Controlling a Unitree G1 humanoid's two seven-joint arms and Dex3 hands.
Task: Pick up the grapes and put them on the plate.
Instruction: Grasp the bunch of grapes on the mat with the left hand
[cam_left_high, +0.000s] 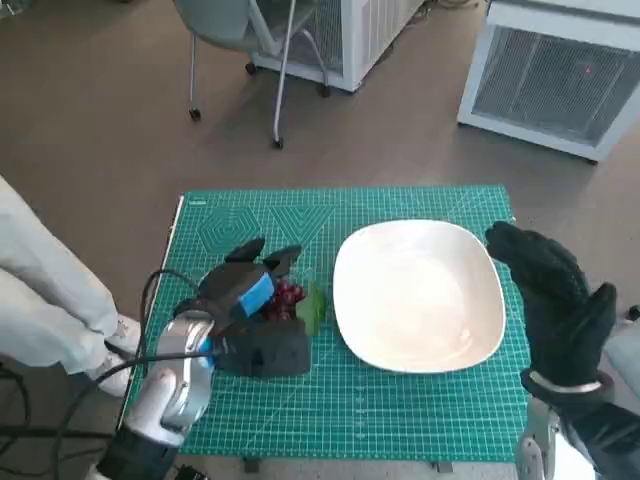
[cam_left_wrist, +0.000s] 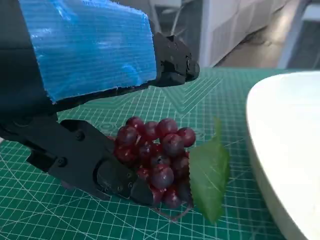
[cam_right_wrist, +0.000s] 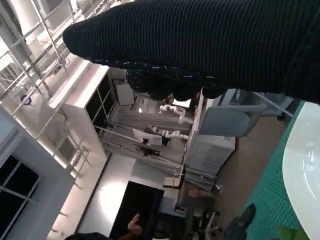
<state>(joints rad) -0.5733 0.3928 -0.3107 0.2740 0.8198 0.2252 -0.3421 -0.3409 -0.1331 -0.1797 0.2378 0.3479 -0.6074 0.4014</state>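
Observation:
A bunch of dark red grapes (cam_left_high: 287, 298) (cam_left_wrist: 155, 155) with a green leaf (cam_left_wrist: 210, 175) lies on the green cutting mat (cam_left_high: 400, 420), just left of the white plate (cam_left_high: 420, 295) (cam_left_wrist: 285, 140). My left hand (cam_left_high: 245, 300) (cam_left_wrist: 85, 60) straddles the bunch: its thumb touches the grapes low on one side, while its fingers (cam_left_wrist: 172, 62) hover above without contact. My right hand (cam_left_high: 555, 300) (cam_right_wrist: 200, 45) is raised at the plate's right edge, fingers apart, holding nothing. The plate is bare.
A person's pale trouser leg and shoe (cam_left_high: 40, 290) stand close to the table's left side. Beyond the table are a chair (cam_left_high: 250, 40) and white cabinets (cam_left_high: 560, 70). A black cable (cam_left_high: 150, 300) loops by my left forearm.

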